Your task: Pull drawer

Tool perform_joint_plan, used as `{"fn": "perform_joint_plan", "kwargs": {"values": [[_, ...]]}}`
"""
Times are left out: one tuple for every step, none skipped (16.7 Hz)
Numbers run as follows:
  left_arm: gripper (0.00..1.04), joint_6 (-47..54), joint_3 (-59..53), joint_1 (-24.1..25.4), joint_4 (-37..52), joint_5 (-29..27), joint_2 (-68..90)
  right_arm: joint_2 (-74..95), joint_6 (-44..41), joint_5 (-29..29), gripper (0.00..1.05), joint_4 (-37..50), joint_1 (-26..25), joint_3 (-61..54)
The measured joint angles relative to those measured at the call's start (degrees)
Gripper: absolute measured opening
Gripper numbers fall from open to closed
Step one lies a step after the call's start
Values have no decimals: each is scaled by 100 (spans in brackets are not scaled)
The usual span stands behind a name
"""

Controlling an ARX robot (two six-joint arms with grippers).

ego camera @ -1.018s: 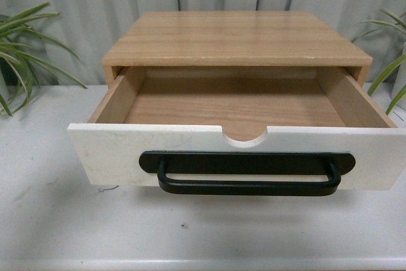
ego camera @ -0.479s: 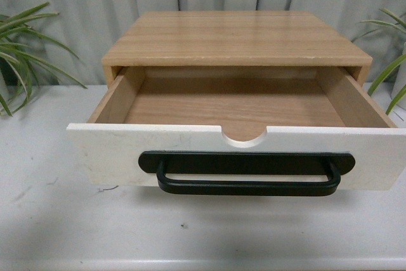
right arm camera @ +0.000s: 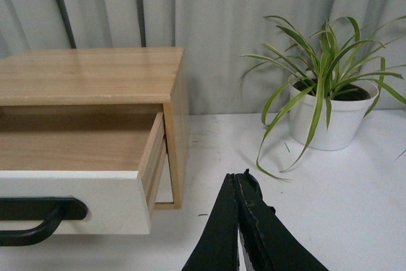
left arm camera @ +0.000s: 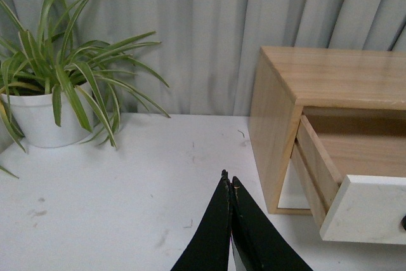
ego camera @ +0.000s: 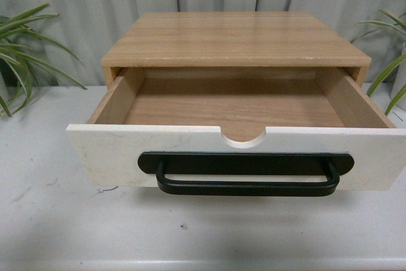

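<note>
Looking at the drawer (ego camera: 236,150), you see it pulled out; both fingers, left (left arm camera: 229,185) and right (right arm camera: 237,182), pressed together beside it.

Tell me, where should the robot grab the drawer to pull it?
Grab the black bar handle on the drawer's white front, coming from the robot's side. The bar stands off the front, leaving a gap for the jaws to probably close around it.
</note>
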Motion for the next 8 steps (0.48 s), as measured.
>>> {"fn": "perform_joint_plan", "kwargs": {"values": [[2,0,0,0,-131,-2,-111,-81,-2,0,2,-127,0,0],[2,0,0,0,-249,-2,-254,-120,-2,0,2,-192,0,0],[2,0,0,0,-260,-2,-273,-155,0,0,2,-216,0,0],[2,0,0,0,-297,0,-310,-166,-2,0,2,-238,0,0],[2,0,0,0,-315,0,-328,-264,0,0,2,-385,0,4],[2,0,0,0,-398,2,-398,-616,-2,-4,2,-935,0,7],[2,0,0,0,-557,0,-553,-1117,0,-4,2,-1106,0,9],[2,0,0,0,-688,-2,-693,-1121,0,0,2,-1270,0,4]]}}
